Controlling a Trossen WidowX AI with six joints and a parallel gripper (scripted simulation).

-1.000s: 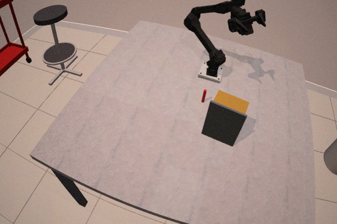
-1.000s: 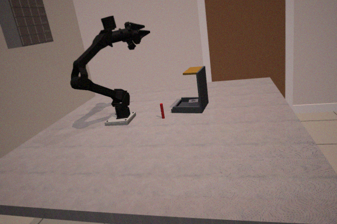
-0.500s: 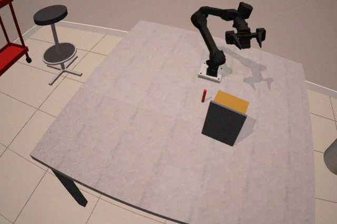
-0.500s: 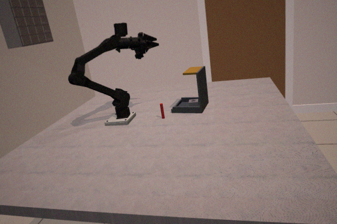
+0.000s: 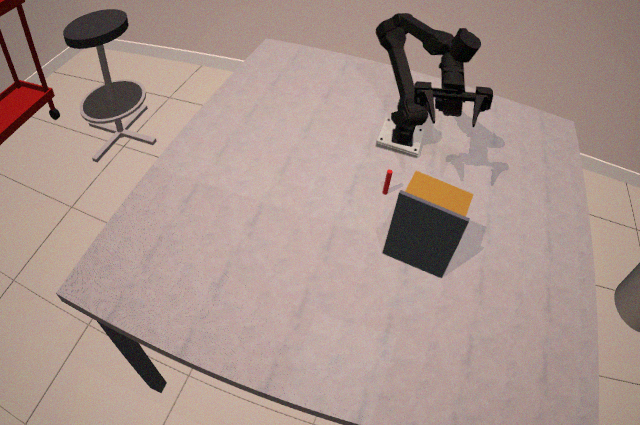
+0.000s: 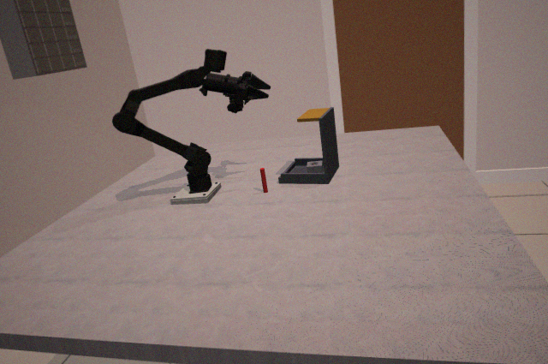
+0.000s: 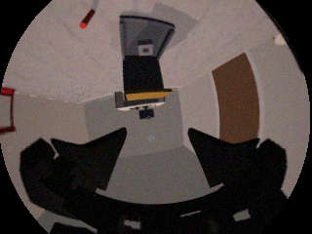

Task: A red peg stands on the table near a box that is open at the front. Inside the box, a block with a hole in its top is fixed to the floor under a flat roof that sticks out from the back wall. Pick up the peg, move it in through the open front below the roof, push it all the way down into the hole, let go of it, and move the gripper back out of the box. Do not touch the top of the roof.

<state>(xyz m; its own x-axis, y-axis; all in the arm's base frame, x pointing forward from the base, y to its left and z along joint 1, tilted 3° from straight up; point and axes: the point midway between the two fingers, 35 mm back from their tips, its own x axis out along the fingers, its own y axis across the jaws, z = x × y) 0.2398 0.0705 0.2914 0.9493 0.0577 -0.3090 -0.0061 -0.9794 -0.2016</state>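
The red peg point(image 5: 387, 182) point(image 6: 264, 180) point(image 7: 87, 19) stands upright on the table, beside the box near its open front. The grey box point(image 5: 425, 234) point(image 6: 330, 143) point(image 7: 141, 73) has low side rims and a tall back wall. The orange roof point(image 5: 440, 193) point(image 6: 314, 114) point(image 7: 146, 96) sticks out from the top of that wall. The light block point(image 6: 314, 164) point(image 7: 145, 48) with a dark hole sits on the box floor below it; in the top view it is hidden. My gripper point(image 5: 453, 124) point(image 6: 268, 91) point(image 7: 158, 131) is open and empty, high above the table and away from the peg, its fingers pointing forward and slightly down.
The table point(image 5: 284, 255) point(image 6: 221, 284) point(image 7: 63, 58) carries the arm's white base plate point(image 5: 387, 142) point(image 6: 190, 197), close to the peg. A stool point(image 5: 105, 69) and a red cart point(image 5: 25, 94) stand on the floor beyond the table's edge.
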